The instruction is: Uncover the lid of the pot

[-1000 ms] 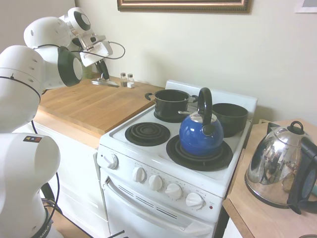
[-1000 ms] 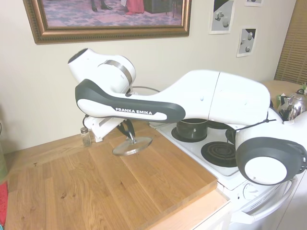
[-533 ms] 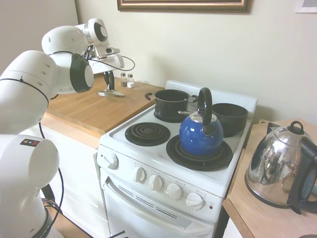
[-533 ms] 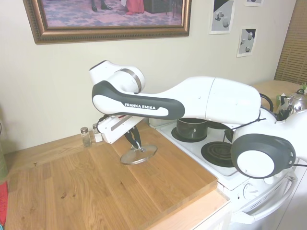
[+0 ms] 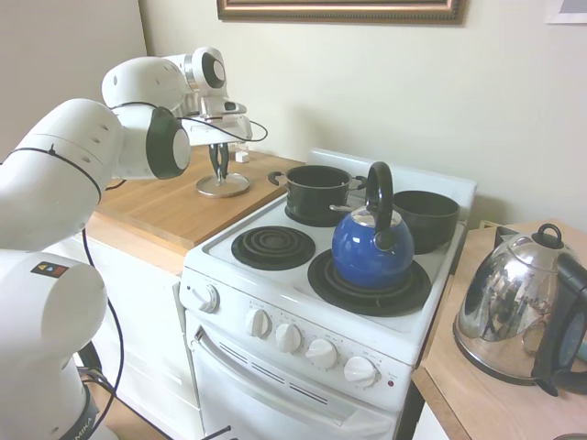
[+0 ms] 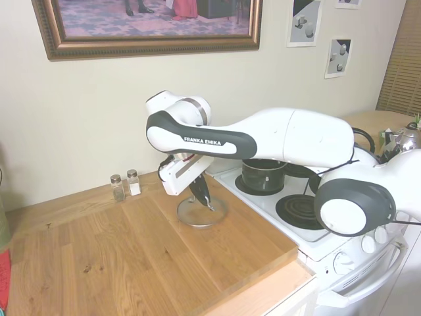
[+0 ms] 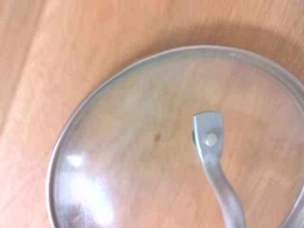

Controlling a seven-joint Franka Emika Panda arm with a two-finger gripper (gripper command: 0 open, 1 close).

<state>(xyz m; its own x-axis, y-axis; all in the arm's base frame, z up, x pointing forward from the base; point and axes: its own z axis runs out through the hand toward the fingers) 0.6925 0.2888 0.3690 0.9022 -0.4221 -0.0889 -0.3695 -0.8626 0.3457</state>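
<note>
In the first exterior view, the lid (image 5: pixel 223 185) is seen lying on the wooden table (image 5: pixel 165 206), well apart from the uncovered pot (image 5: pixel 425 218) on the stove (image 5: pixel 303 275). In the second exterior view, the claw (image 6: pixel 202 197) is set directly above the lid, apparently clenched on its handle, though this is poorly resolved. In the wrist view, the handle's arch (image 7: pixel 212 156) is shown running lengthwise toward the claw.
</note>
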